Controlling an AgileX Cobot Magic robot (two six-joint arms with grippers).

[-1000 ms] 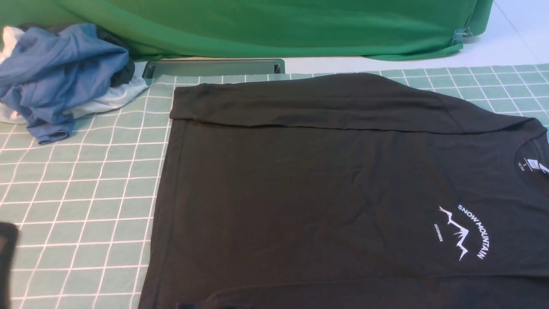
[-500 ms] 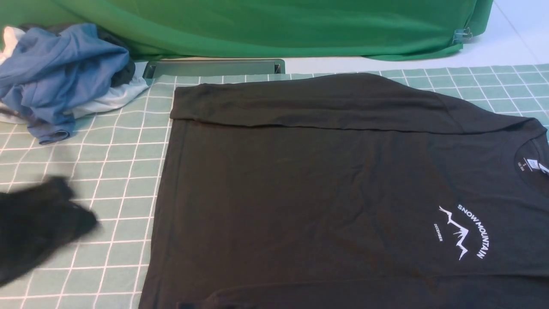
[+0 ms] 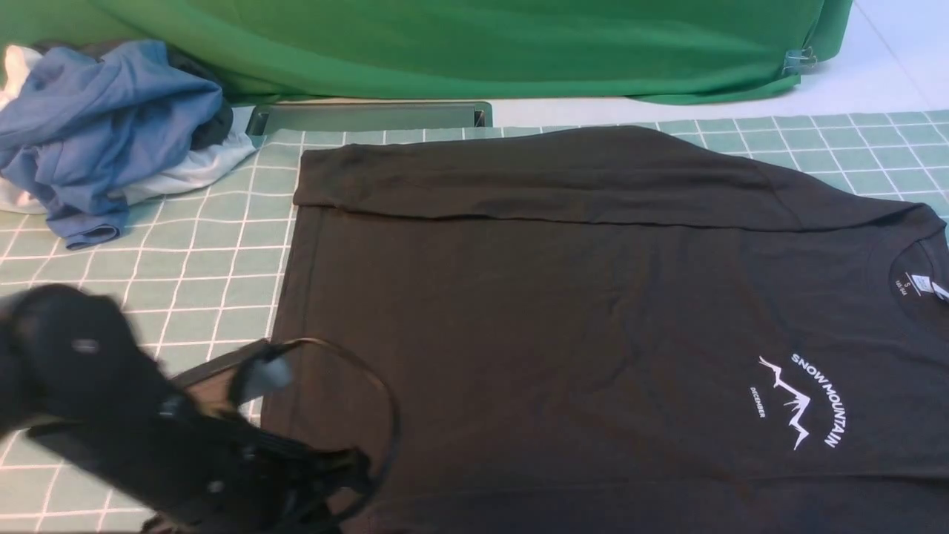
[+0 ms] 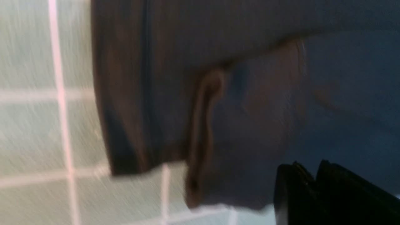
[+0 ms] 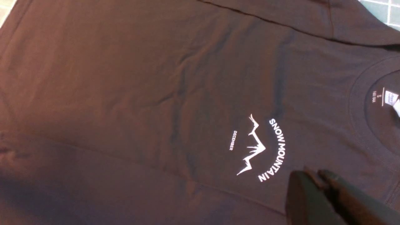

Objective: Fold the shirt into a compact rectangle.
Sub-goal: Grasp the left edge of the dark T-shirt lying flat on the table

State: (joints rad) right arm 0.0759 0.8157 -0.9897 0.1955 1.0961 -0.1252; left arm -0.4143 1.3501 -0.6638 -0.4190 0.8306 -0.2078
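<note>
Black fabric fills most of the front view: the shirt [image 3: 593, 319] lies flat and face up on the counter [image 3: 148, 297], which is covered in pale green cloth with a white grid. The collar points to the right edge of the frame and the hem to the left. The shirt's far side is folded inward, forming a long band across the upper middle of the frame. A fold line also runs along the lower edge. The white "SNOW MOUNTAIN" print [image 3: 801, 400] sits at the lower right, and the neck label [image 3: 921, 283] shows inside the collar at the right edge.

In the lower left of the frame the left arm [image 3: 111, 400] appears as a dark blur, reaching over the shirt's near hem corner, with a black cable loop [image 3: 385, 400] arching above the fabric. In the left wrist view the left gripper [image 4: 312, 167] hangs over that corner, where a folded layer ends just inside the hem. Its jaws are pressed nearly together with nothing between them.

The right wrist view shows the right gripper [image 5: 314, 173] over the chest, just beside the print. Its jaws are likewise pressed together and hold no cloth.

At the upper left, well apart from the shirt, a crumpled blue garment [image 3: 111, 126] lies heaped on a white garment [image 3: 193, 170]. A green backdrop [image 3: 445, 44] hangs across the top.
</note>
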